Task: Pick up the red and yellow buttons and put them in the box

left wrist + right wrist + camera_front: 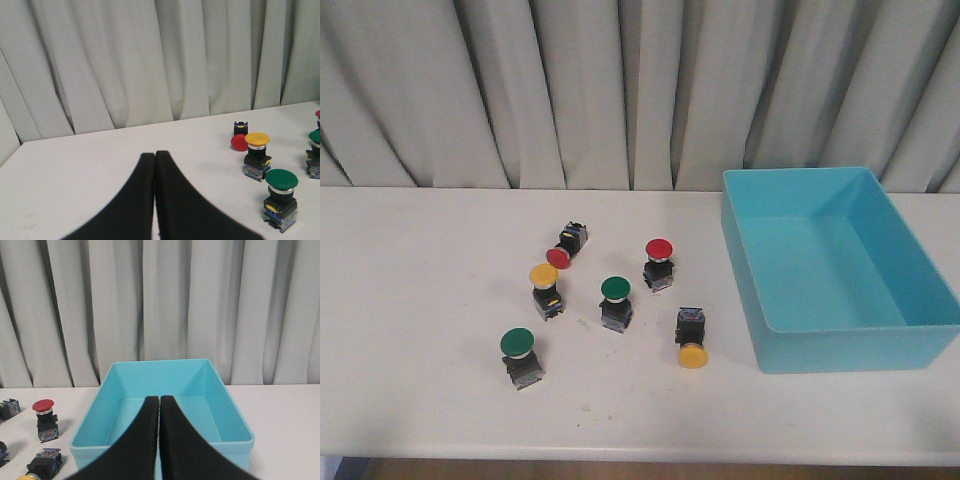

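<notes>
Both arms' fingers [155, 157] [160, 402] are pressed together, empty. Red and yellow buttons [659, 249] (light, rigid, slick caps) sit beyond them; grip the black bodies. Box [235, 412] lies just beyond the right fingers.

Left black gripper [154, 156]: fingers pressed together, nothing between them.
Right black gripper [159, 401]: fingers pressed together, nothing held.

A staged test setup, like a robotics lab: a plain white table [420, 330] stands before a pale grey pleated curtain [620, 90] that closes off the whole far side, with only industrial push-button switches [616, 302] and a blue box laid out.
</notes>
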Controlling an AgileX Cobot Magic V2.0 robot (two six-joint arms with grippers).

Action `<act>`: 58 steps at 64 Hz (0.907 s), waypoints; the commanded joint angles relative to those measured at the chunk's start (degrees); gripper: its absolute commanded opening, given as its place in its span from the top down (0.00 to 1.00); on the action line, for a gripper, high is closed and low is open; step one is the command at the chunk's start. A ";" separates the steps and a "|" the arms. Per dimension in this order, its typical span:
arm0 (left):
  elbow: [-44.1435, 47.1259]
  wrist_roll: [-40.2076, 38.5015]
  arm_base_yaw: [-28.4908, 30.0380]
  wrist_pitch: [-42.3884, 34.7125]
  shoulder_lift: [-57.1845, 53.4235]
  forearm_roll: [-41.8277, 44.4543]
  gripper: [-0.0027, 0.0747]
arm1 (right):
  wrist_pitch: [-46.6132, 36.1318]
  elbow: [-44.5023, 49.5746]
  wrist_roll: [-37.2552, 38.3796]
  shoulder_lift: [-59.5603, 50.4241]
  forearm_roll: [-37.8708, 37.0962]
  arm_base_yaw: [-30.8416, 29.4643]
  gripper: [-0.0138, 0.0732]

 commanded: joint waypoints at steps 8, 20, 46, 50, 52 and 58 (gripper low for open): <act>2.76 -0.10 0.19 -4.42 -0.84 -0.19 0.97 | -4.60 0.36 0.13 0.37 -0.09 -0.27 0.84; 2.76 -0.10 0.19 -4.42 -0.84 -0.19 0.97 | -4.60 0.36 0.13 0.37 -0.09 -0.27 0.84; 2.76 -0.10 0.19 -4.42 -0.84 -0.19 0.97 | -4.60 0.36 0.13 0.37 -0.09 -0.27 0.84; 2.76 -0.70 0.19 -4.42 -0.84 -0.49 0.97 | -4.60 0.36 0.13 0.37 -0.09 -0.27 0.84; 2.76 -1.22 0.19 -4.42 -0.84 -1.00 0.97 | -4.60 0.36 0.13 0.37 -0.09 -0.27 0.84; 2.76 -5.39 0.19 -3.88 -0.84 -3.80 0.97 | -4.60 0.36 0.13 0.37 -0.09 -0.27 0.84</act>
